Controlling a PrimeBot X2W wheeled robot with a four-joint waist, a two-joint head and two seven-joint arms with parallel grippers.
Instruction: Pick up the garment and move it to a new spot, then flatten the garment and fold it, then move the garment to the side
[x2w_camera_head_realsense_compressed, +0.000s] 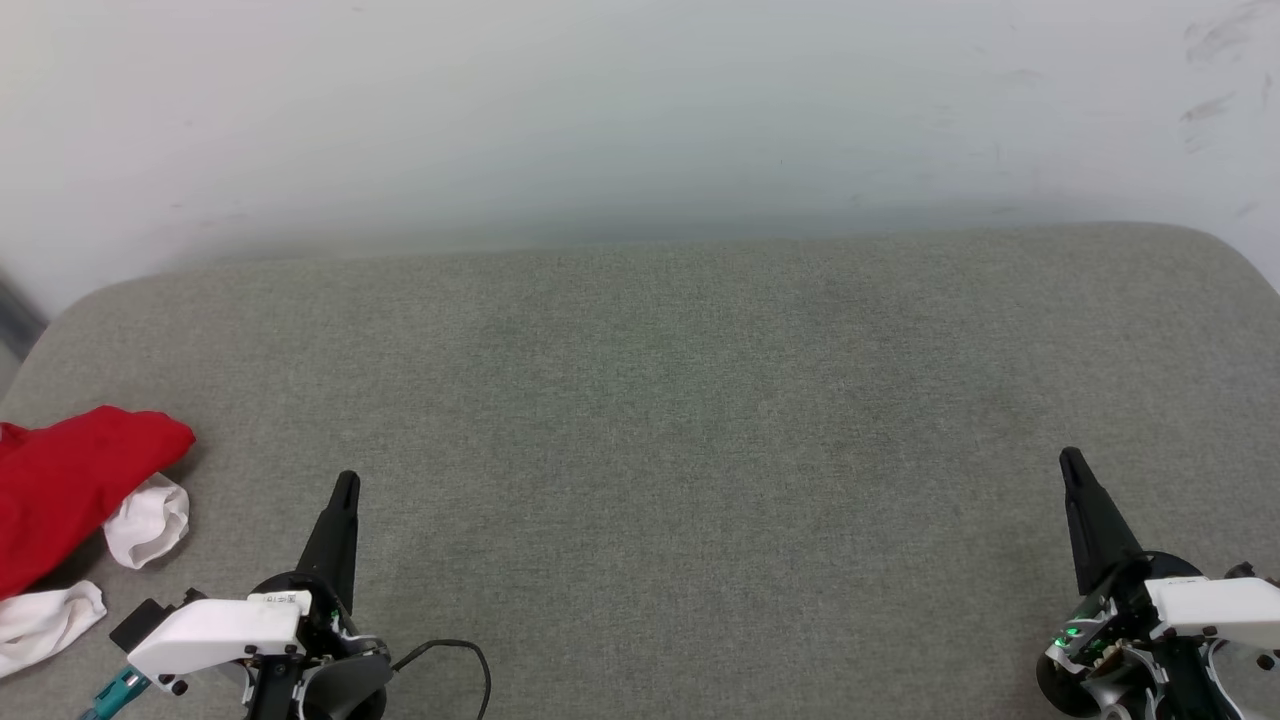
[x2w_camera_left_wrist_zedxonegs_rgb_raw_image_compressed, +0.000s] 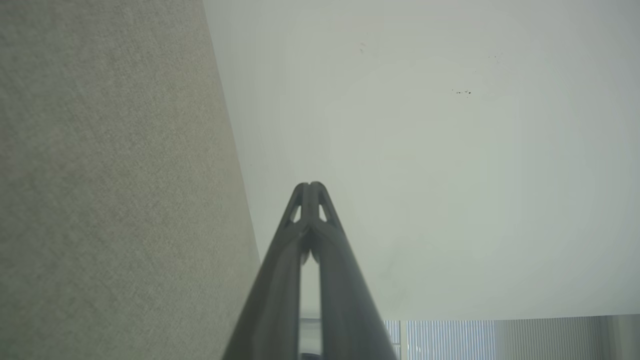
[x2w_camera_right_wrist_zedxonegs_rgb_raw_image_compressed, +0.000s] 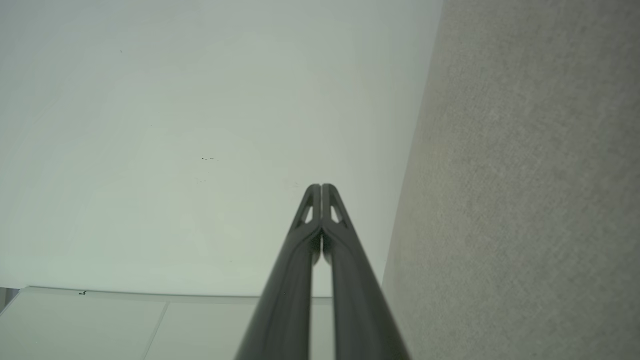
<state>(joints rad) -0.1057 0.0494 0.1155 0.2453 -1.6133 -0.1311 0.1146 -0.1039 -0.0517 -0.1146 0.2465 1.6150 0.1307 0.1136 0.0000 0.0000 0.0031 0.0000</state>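
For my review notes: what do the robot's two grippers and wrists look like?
The left gripper and right gripper both have long dark fingers tapering to a point, with small triangular cut-outs near the tips, on white wrist housings. The left carries a small label, a looping black cable and a teal connector; the right shows a green light.

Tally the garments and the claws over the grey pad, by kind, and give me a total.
garment, red and white: 1
claws, both shut: 2 (left claw, right claw)
Total: 3
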